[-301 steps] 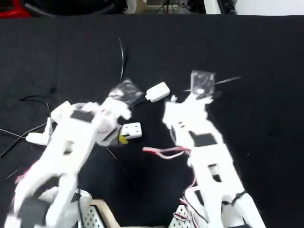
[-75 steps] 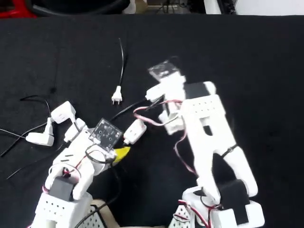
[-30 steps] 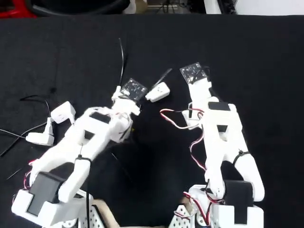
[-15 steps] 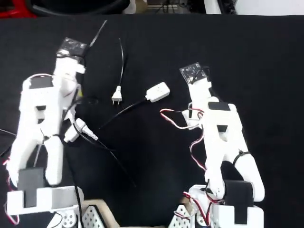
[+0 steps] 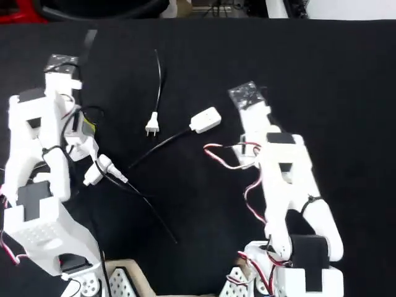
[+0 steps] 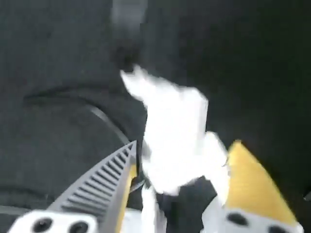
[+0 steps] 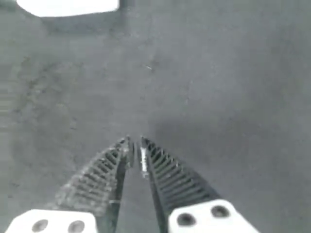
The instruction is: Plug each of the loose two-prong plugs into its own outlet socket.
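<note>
A white outlet socket (image 5: 205,119) lies mid-table, its black cable trailing toward the near left. A loose two-prong plug (image 5: 151,124) lies just left of it, its thin cable (image 5: 159,77) running away from me. At the far left, my left gripper (image 5: 81,137) is open around a white socket block (image 6: 170,141), between its ribbed finger (image 6: 104,179) and its yellow finger (image 6: 248,179). Another white plug (image 5: 99,168) with a black cable lies just in front of it. My right gripper (image 7: 135,150) hangs shut with nothing in it over bare cloth, right of the mid-table socket (image 7: 68,6).
The black cloth (image 5: 346,93) covers the whole table. Black cables (image 5: 148,207) cross the near-left area. The arm bases (image 5: 291,272) stand at the near edge. A red object (image 5: 15,11) sits past the far left corner.
The left arm has swung further left and drawn back toward its base. The right arm's wrist has shifted slightly left. The mid-table plug and socket have not moved.
</note>
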Robot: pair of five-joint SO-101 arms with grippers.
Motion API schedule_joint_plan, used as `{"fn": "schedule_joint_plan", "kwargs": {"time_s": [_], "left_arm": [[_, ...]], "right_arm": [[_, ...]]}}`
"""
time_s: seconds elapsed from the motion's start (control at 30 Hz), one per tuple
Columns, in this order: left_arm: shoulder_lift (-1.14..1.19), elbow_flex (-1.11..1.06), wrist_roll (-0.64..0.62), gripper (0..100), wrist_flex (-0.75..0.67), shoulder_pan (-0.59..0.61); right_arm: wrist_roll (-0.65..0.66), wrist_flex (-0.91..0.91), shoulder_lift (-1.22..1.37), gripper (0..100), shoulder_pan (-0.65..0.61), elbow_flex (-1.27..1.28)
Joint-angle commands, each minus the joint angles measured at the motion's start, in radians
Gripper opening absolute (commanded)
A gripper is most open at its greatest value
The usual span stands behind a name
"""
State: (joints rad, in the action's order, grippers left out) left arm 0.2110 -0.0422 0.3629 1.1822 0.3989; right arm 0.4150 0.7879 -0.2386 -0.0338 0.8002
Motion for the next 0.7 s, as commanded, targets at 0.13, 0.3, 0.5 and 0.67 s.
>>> {"fn": "schedule_joint_plan", "kwargs": {"time_s": [0.13,0.3,0.5,0.67], "left_arm": [[-0.092,0.022,-0.198,32,0.107,0.134],[-0.144,-0.137,-0.233,32,0.052,0.147],[-0.29,-0.389,-0.229,32,-0.095,0.151],[-0.459,-0.595,-0.236,32,-0.218,0.148]], "right_arm": [[-0.368,-0.052,-0.005,1.5,-0.299,-0.17],[-0.647,-0.311,0.019,1.5,-0.468,-0.203],[-0.789,-0.605,0.243,3.2,-0.546,-0.208],[-0.799,-0.583,0.403,7.5,-0.532,-0.312]]}}
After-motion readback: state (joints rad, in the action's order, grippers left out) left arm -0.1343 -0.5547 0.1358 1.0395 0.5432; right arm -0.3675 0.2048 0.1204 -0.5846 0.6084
